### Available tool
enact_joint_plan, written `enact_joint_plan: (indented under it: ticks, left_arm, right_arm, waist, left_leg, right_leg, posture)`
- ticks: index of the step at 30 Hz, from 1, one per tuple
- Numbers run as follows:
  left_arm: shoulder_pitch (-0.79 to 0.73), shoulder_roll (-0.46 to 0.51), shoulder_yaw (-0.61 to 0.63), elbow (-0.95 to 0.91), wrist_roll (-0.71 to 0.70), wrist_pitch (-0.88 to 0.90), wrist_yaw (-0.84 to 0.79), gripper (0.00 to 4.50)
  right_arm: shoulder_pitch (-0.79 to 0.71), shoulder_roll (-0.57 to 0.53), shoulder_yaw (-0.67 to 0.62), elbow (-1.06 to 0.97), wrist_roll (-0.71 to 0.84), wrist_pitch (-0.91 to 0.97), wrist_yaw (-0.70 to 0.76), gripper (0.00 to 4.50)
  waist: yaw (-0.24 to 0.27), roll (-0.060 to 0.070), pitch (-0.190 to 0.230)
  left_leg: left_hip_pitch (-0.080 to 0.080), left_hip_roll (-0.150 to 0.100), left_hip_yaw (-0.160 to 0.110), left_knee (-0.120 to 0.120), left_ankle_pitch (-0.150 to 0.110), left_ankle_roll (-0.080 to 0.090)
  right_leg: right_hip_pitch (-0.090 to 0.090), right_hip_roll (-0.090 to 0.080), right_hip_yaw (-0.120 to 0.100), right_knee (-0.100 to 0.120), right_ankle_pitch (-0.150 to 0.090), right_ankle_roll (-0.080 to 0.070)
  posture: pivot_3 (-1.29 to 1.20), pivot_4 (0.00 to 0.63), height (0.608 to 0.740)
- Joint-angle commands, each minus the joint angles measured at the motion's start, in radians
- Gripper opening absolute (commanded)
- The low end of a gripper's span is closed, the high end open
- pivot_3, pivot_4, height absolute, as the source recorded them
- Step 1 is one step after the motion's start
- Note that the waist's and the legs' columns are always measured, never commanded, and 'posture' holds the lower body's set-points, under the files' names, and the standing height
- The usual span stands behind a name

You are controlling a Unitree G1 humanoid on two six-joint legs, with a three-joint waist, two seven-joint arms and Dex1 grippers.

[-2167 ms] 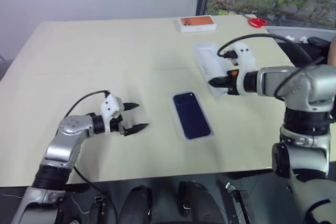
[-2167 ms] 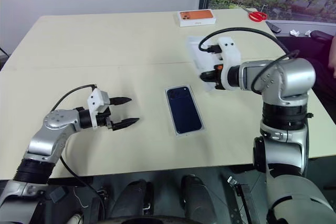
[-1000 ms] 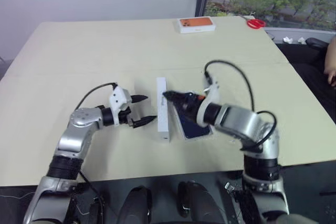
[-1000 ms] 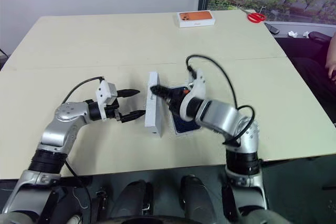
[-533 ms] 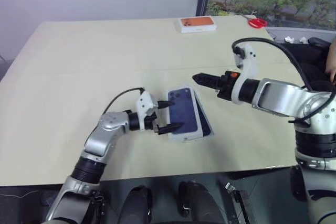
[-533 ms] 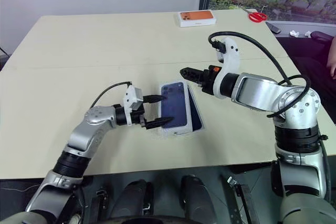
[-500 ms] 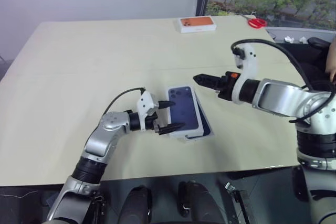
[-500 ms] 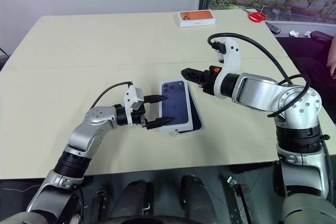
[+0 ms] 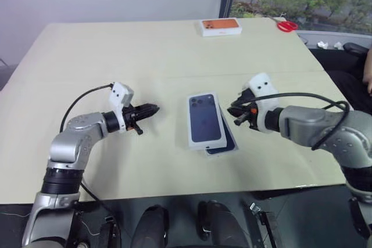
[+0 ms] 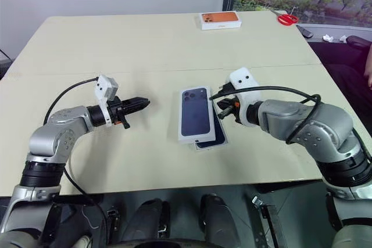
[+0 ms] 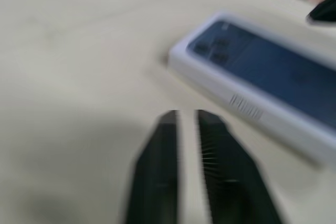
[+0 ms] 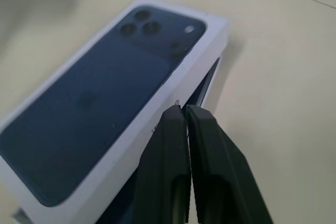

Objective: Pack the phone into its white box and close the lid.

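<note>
Lid (image 9: pixel 204 118), printed face up, lies askew over the white box (image 9: pixel 228 146) in the middle of the table (image 9: pixel 116 56), not seated square; a strip of the phone (image 9: pixel 224 143) shows at its right and near edges. Right gripper (image 10: pixel 219 106) has its 2 fingers pressed together, empty, tips at the lid's right edge. Left gripper (image 9: pixel 152 108) is likewise closed and empty, well to the lid's left. An orange-topped box (image 9: pixel 220 26) and red scissors (image 9: pixel 285 25) sit at the far edge.
</note>
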Motion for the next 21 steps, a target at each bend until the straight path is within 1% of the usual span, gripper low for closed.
enact_joint_plan:
  ticks: [1, 6, 11, 14, 17, 21]
  left_arm:
    - [0.001, -0.004, -0.076, -0.047, 0.041, -0.012, -0.011, 0.04]
    - [-0.034, -0.073, -0.197, -0.073, 0.086, -0.045, -0.02, 0.04]
    - [-0.074, -0.117, -0.249, -0.044, 0.113, -0.071, -0.044, 0.04]
    - [-0.083, -0.126, -0.261, -0.038, 0.121, -0.073, -0.051, 0.04]
    - [-0.09, -0.151, -0.26, -0.064, 0.093, -0.052, -0.066, 0.04]
    - [-0.08, -0.157, -0.249, -0.104, 0.063, -0.027, -0.09, 0.04]
  right_arm:
    - [-0.006, -0.01, 0.025, -0.047, -0.125, -0.011, 0.049, 0.0]
    - [0.0, 0.033, 0.062, -0.053, -0.246, -0.015, 0.101, 0.0]
    - [0.004, 0.077, 0.058, -0.059, -0.324, -0.001, 0.143, 0.0]
    - [0.009, 0.095, 0.053, -0.065, -0.357, 0.004, 0.165, 0.0]
    - [0.013, 0.111, 0.039, -0.077, -0.372, 0.013, 0.188, 0.0]
    - [0.024, 0.117, 0.024, -0.101, -0.386, 0.034, 0.225, 0.0]
  waist:
    - [-0.001, 0.0, 0.0]
    - [-0.001, 0.0, 0.0]
    - [-0.005, 0.0, 0.0]
    - [-0.005, 0.0, 0.0]
    - [-0.004, 0.0, 0.0]
    - [-0.004, 0.0, 0.0]
  left_leg:
    - [0.0, -0.001, 0.0, 0.0, 0.0, 0.0]
    - [0.0, -0.001, 0.0, 0.0, 0.0, 0.0]
    - [0.0, 0.0, 0.0, 0.0, 0.0, 0.0]
    - [0.001, 0.0, -0.001, 0.0, 0.0, 0.0]
    - [0.0, 0.0, -0.001, 0.0, 0.0, 0.0]
    - [0.0, -0.001, -0.001, 0.0, 0.0, 0.0]
  right_leg:
    - [0.0, -0.001, 0.0, 0.0, 0.0, 0.0]
    - [0.0, -0.001, 0.0, -0.001, 0.0, 0.0]
    - [0.0, 0.0, 0.0, 0.001, 0.0, 0.0]
    - [0.0, 0.001, 0.0, 0.001, 0.0, 0.0]
    - [0.0, 0.001, 0.0, 0.001, 0.0, 0.0]
    - [0.0, 0.0, 0.0, 0.001, 0.0, 0.0]
  posture:
    - [0.0, 0.15, 0.74]
    - [0.0, 0.15, 0.74]
    - [0.0, 0.15, 0.74]
    - [0.0, 0.15, 0.74]
    - [0.0, 0.15, 0.74]
    - [0.0, 0.15, 0.74]
